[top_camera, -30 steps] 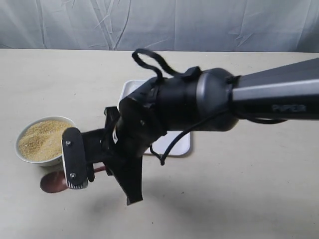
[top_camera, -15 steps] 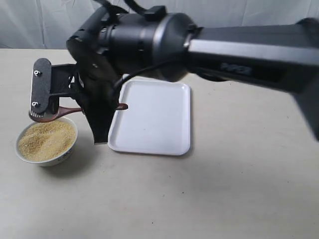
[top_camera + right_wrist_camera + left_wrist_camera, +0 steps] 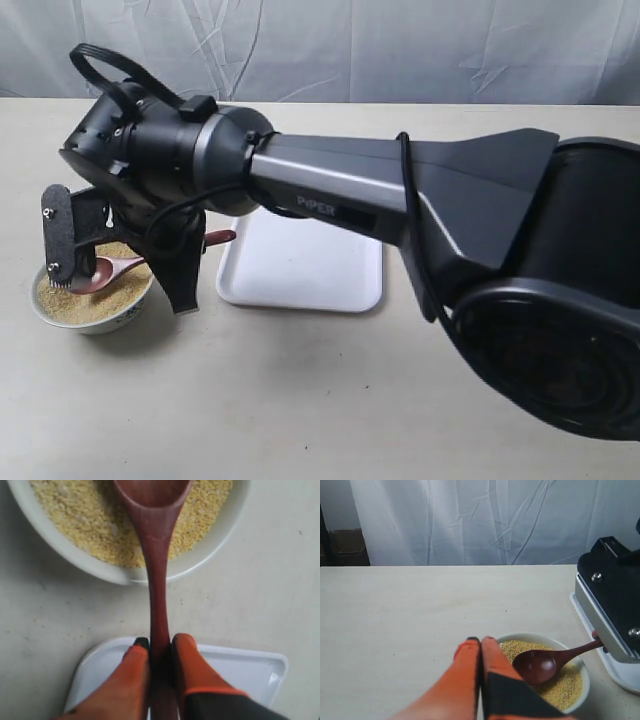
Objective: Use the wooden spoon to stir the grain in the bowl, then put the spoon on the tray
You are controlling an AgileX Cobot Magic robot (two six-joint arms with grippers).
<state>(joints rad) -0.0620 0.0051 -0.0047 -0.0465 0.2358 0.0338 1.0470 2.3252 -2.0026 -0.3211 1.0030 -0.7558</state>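
Observation:
The small white bowl [image 3: 85, 322] of golden grain [image 3: 110, 292] stands at the left, beside the white tray [image 3: 300, 265]. My right gripper [image 3: 190, 250] reaches across from the right, shut on the handle of the dark wooden spoon [image 3: 100, 272]. In the right wrist view the fingers [image 3: 137, 665] clamp the spoon [image 3: 155, 555] above the tray's corner [image 3: 240, 665], the scoop reaching over the grain [image 3: 75, 515]. I cannot tell whether it touches. My left gripper [image 3: 480, 640] is shut and empty beside the bowl [image 3: 582, 680]; the scoop [image 3: 535, 665] lies over the grain [image 3: 565, 687].
The right arm's thick black body [image 3: 400, 200] spans the scene and hides part of the tray and table. A grey curtain [image 3: 400, 50] hangs along the table's far edge. The pale tabletop [image 3: 330, 400] lies bare in front.
The right gripper lifted the spoon from the table in front of the bowl, swung it up past the bowl's far side, then lowered the scoop toward the grain.

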